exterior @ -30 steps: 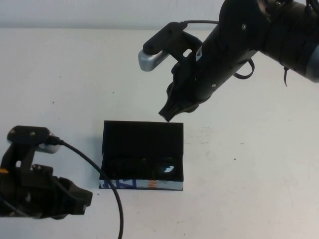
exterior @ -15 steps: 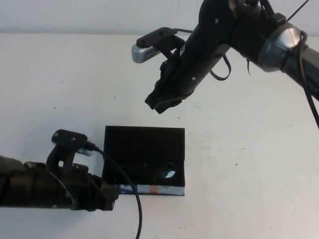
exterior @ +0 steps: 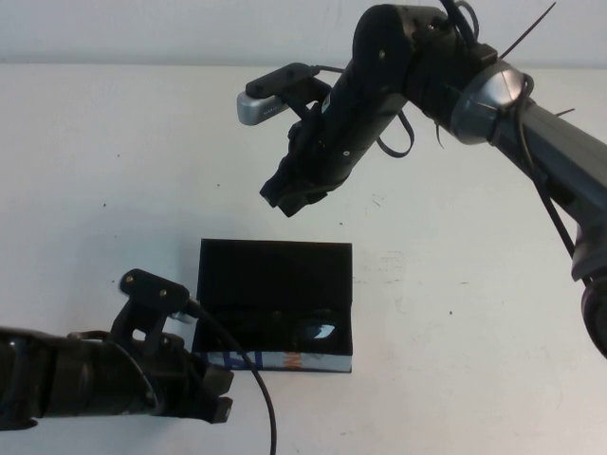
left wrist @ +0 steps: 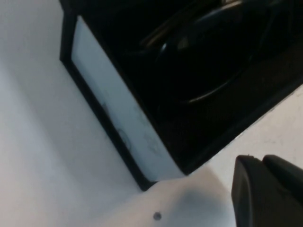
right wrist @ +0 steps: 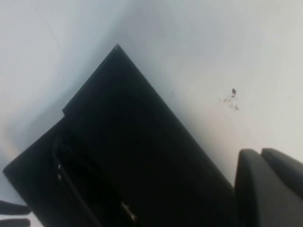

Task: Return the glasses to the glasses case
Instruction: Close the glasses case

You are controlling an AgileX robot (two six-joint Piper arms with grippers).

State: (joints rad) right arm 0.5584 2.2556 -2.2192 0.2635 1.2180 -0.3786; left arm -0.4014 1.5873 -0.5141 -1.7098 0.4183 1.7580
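The glasses point(exterior: 305, 329) lie inside the open glasses case point(exterior: 275, 275) on the tabletop point(exterior: 455, 313). The left end effector point(exterior: 220, 396), fingers together and empty, sits beside the case's front-left corner. The right end effector point(exterior: 285, 197), closed and empty, hovers beyond the lid.

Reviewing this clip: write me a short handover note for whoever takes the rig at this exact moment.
Left gripper: low on the table at the near-left corner of the glasses case, holding nothing; fingers appear shut.
Right gripper: raised over the table beyond the case's open lid, empty; fingers appear shut.
Glasses: lying inside the case's tray, behind the white front strip.
Done: glasses are in the case.
Left: the lid stands open; closing it looks like the only step that could remain.
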